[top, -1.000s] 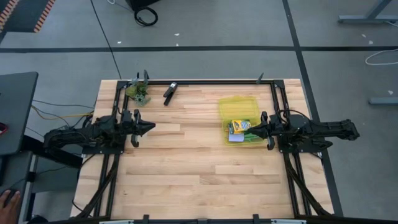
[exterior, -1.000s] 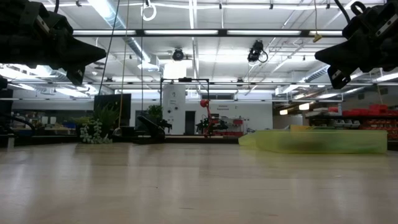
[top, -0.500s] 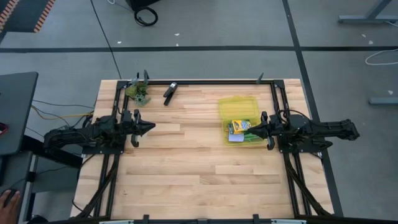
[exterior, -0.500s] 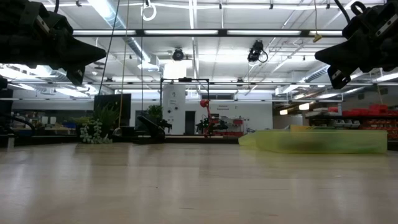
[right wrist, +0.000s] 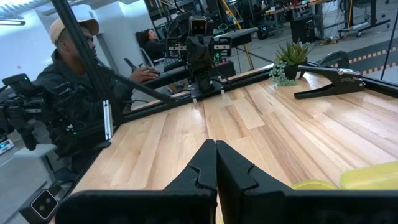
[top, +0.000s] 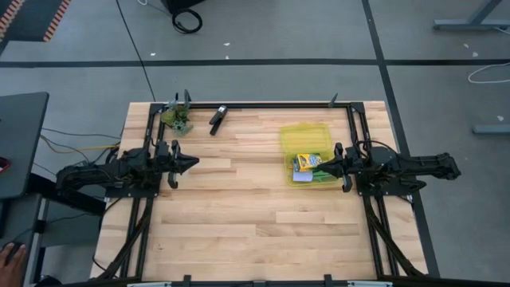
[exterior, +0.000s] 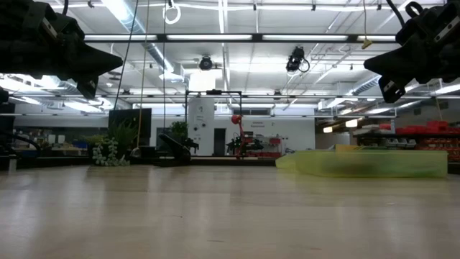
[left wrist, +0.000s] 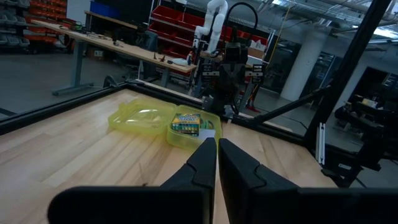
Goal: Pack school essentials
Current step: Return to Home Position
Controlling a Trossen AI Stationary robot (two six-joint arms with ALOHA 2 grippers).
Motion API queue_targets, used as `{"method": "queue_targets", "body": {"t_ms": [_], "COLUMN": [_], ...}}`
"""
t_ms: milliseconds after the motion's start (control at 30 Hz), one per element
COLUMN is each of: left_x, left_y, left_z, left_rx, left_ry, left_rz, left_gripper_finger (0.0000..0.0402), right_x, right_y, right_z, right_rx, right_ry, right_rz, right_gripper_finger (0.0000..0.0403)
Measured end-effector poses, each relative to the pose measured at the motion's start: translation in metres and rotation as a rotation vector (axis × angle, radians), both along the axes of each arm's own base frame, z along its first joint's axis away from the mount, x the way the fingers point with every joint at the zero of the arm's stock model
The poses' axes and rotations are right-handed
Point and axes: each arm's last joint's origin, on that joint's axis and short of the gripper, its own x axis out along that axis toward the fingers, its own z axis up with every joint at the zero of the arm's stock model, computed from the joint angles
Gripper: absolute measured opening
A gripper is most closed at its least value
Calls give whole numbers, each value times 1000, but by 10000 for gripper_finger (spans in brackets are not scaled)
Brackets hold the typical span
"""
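Nothing moved: left gripper and right gripper sit closed, empty; yellow box looks light, bendy, so take its rim.

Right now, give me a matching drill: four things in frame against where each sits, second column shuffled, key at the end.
Things:
1 crayon box
2 black clip
3 leafy clump
4 left gripper

Places:
A top-left corner of the table in the high view
B inside the yellow supply box
C shut, raised over the table's left side
D on bare wood, just right of the clump

Pairs: 1-B, 2-D, 3-A, 4-C
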Motion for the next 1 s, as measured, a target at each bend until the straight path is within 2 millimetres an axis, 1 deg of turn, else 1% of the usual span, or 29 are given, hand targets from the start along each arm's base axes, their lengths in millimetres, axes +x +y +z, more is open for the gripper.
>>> {"method": "queue_targets", "body": {"t_ms": [300, 667, 1000], "left_x": [0, 0, 0], "left_y": [0, 0, 0], "left_z": [0, 0, 0], "left_rx": [0, 0, -1], "left_ry": [0, 0, 0], "left_rz": [0, 0, 0], "left_gripper_finger": [36, 25, 36], "right_x": [0, 0, 0], "right_y": [0, 0, 0], "right_z": [0, 0, 0], "right_rx": [0, 0, 0], "right_ry": [0, 0, 0], "right_rz": [0, 0, 0], "right_gripper_finger": [7, 7, 7]}}
